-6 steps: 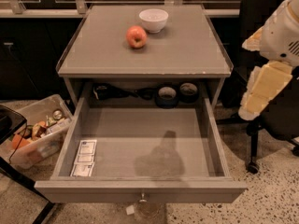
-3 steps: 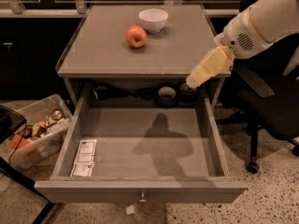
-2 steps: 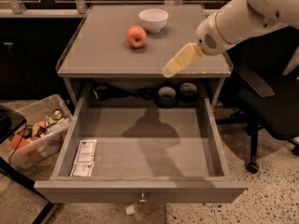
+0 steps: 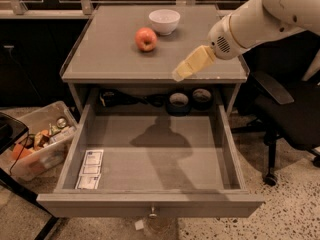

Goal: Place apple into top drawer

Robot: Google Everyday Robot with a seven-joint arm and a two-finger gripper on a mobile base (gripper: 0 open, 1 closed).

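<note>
Apple (image 4: 146, 38) is sitting on the grey table (image 4: 100, 54), toward the back and a little left of centre, just in front of and left of a white bowl (image 4: 164, 20); whether the two are touching cannot be told. Hanging over the table's front right part, well apart from the apple, the gripper (image 4: 181, 73) is pointing down and to the left at the end of a white arm (image 4: 260, 19) that is reaching in from the upper right. Whether the gripper is clenched or released cannot be told, but it is carrying nothing. Below the table, the top drawer (image 4: 150, 204) is standing pulled wide open, its small metal knob (image 4: 152, 214) facing the camera and white paper packets (image 4: 90, 170) lying in its front left corner. A clear plastic bin (image 4: 35, 149) of oddments is sitting on the floor at left, and a dark office chair (image 4: 295, 119) is standing at right.
</note>
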